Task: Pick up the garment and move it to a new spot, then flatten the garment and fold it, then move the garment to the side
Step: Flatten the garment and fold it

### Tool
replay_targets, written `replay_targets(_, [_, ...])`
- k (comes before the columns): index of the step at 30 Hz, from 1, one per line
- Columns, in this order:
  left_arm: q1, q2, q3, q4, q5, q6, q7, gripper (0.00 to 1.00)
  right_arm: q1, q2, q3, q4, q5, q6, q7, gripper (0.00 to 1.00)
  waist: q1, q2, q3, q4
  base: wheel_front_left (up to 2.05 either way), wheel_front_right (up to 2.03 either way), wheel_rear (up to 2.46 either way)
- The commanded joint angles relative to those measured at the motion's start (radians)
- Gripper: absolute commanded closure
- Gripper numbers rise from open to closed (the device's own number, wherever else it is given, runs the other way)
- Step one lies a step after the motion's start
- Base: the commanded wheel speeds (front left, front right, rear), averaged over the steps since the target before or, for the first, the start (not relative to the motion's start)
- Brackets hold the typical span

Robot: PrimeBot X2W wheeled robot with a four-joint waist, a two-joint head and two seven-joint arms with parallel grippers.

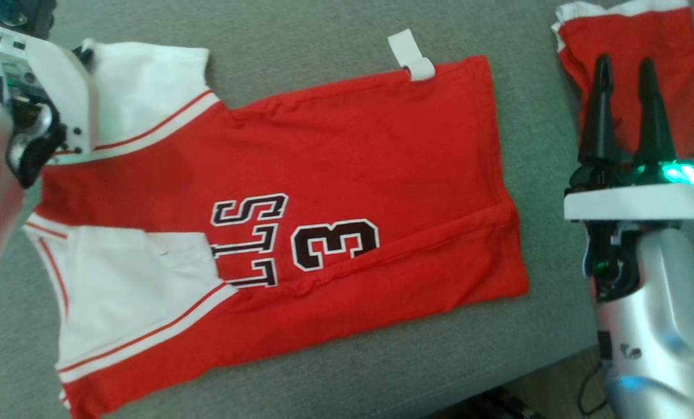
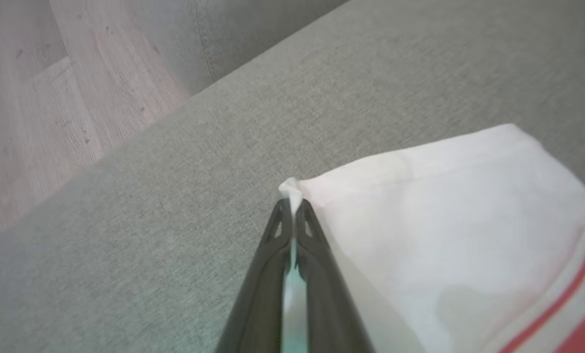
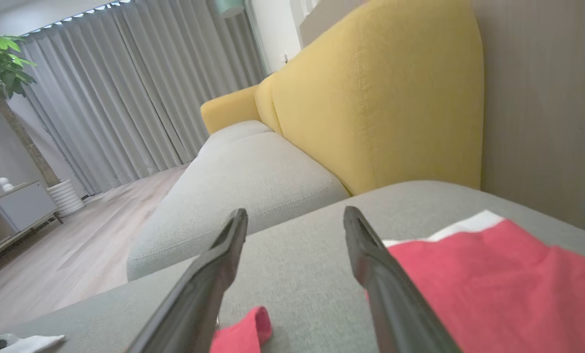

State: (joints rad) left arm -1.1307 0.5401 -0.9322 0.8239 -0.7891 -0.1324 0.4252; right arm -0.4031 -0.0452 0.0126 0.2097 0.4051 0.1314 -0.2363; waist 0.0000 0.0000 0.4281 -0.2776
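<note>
Red jersey [image 1: 352, 145] (white sleeves) — left claw [image 2: 292, 207] pinches sleeve corner; right claw [image 1: 625, 110] spread.

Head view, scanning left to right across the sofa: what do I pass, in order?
left gripper, shut on the sleeve corner → red jersey → right gripper, open

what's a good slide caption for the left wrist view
Left gripper shut on a corner of the white sleeve, over the grey cushion.
</note>
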Motion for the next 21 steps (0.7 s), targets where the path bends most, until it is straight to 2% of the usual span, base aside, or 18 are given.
replay_targets(1, [-0.032, 0.029, 0.033, -0.028, -0.008, 0.002, -0.027, 1.00, -0.026, -0.011, 0.011, -0.037, -0.014, -0.001, 0.010, 0.00, 0.0000, 0.0000, -0.022, 0.025, 0.00, 0.00, 0.00])
replay_targets(7, [-0.043, -0.001, 0.002, -0.071, -0.004, 0.002, -0.173, 1.00, -0.057, -0.064, 0.002, -0.019, -0.074, -0.001, 0.145, 0.00, 0.0000, 0.0000, -0.080, 0.107, 0.00, 0.00, 0.00])
replay_targets(13, [-0.032, -0.004, -0.061, -0.180, 0.039, 0.002, -0.277, 1.00, -0.093, -0.126, 0.007, 0.097, -0.089, -0.001, 0.360, 0.00, 0.0000, 0.0000, -0.117, 0.197, 0.00, 0.00, 0.00])
replay_targets(21, [0.007, 0.004, -0.077, -0.360, 0.057, 0.027, -0.323, 1.00, -0.160, -0.254, 0.067, 0.304, -0.138, -0.001, 0.464, 0.00, 0.0000, 0.0000, -0.118, 0.307, 0.00, 0.00, 0.00])
